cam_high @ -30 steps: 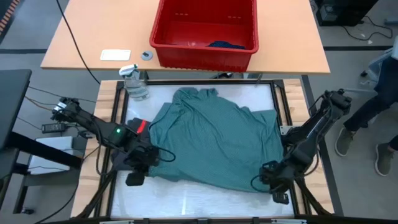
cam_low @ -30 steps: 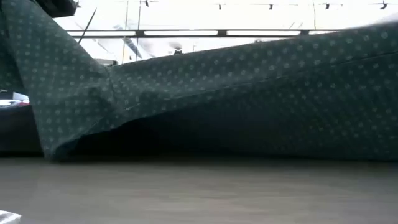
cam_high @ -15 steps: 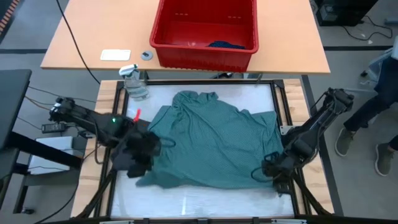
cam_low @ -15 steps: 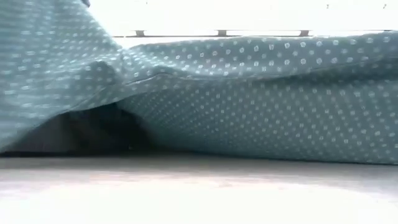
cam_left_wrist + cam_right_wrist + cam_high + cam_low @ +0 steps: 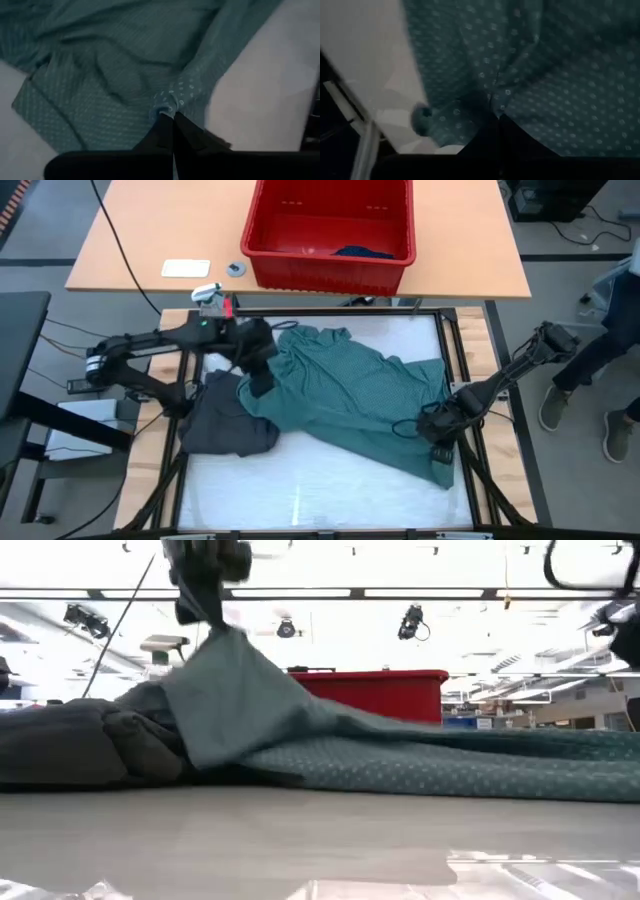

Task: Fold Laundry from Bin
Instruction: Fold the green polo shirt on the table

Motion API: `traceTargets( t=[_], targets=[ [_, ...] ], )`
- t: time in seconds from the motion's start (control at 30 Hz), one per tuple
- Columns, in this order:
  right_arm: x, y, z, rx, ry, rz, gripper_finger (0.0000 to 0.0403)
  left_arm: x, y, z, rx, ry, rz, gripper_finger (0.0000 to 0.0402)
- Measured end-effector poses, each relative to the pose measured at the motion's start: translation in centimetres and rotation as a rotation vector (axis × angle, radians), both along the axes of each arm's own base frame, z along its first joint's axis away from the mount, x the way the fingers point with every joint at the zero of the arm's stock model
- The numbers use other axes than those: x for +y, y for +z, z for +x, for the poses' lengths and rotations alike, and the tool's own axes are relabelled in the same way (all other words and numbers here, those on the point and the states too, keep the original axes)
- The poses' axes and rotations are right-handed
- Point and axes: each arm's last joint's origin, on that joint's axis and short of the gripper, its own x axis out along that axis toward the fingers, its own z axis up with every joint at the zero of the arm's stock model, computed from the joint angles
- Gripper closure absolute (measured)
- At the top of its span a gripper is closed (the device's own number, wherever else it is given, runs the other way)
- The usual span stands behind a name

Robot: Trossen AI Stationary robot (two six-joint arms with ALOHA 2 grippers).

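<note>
The left gripper (image 5: 256, 352) is pinched tight on an edge of the teal-green dotted T-shirt (image 5: 345, 395), lifting it above a dark grey piece (image 5: 225, 425) lying just beside it. Across the shirt, the right gripper (image 5: 437, 427) is clamped on the opposite edge, low over the table (image 5: 320, 495). Beyond both stands the red bin (image 5: 330, 255).

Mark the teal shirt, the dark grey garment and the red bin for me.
teal shirt (image 5: 350, 405), high view, middle of the spread fabric.
dark grey garment (image 5: 225, 425), high view, centre of the heap.
red bin (image 5: 330, 270), high view, near outer wall.
</note>
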Motion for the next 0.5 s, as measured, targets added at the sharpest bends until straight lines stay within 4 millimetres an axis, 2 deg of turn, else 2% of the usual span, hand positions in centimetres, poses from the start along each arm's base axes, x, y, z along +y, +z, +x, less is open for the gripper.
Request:
traceTargets(
  t=[0.07,0.2,0.37,0.5],
  targets=[
    [-0.3,-0.7,-0.6,0.025,-0.032,0.001,0.0403,1.2,-1.1,0.5,0.048,0.031,-0.039,0.0401],
    [-0.7,-0.4,-0.9,-0.017,-0.05,-0.001,0.0403,3.0,-2.7,1.1,0.12,0.08,-0.084,0.0401],
    [-1.9,-0.1,-1.3,-0.055,-0.133,-0.125,0.0403,5.3,-3.9,1.2,0.164,0.059,-0.042,0.0401],
    [-2.7,-0.8,-1.0,-0.064,-0.207,-0.175,0.0403,7.6,-5.1,1.1,0.212,0.068,0.005,0.0401]
  ],
)
